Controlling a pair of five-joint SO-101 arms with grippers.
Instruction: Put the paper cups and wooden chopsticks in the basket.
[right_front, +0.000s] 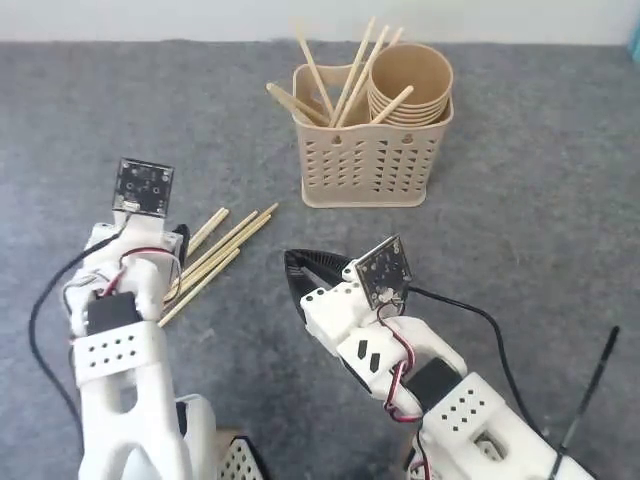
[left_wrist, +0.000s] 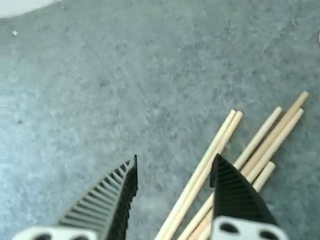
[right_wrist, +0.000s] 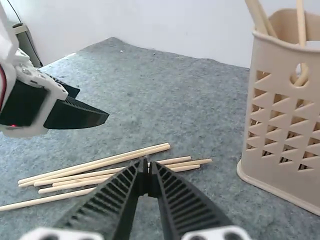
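Task partly complete: a stack of paper cups stands inside the basket, with several wooden chopsticks leaning upright beside the stack; the loose chopsticks lie flat in a bundle on the grey worktop, well apart from the basket, and moving them is judged to be the work left. The left gripper hangs over one end of the bundle, its fingers spread wide and holding nothing; in the left wrist view two sticks run through the gap between the fingers, while the others pass under one finger; the tips are clear of the worktop. The right gripper is raised between bundle and basket, fingers pressed together on nothing, pointing toward the sticks.
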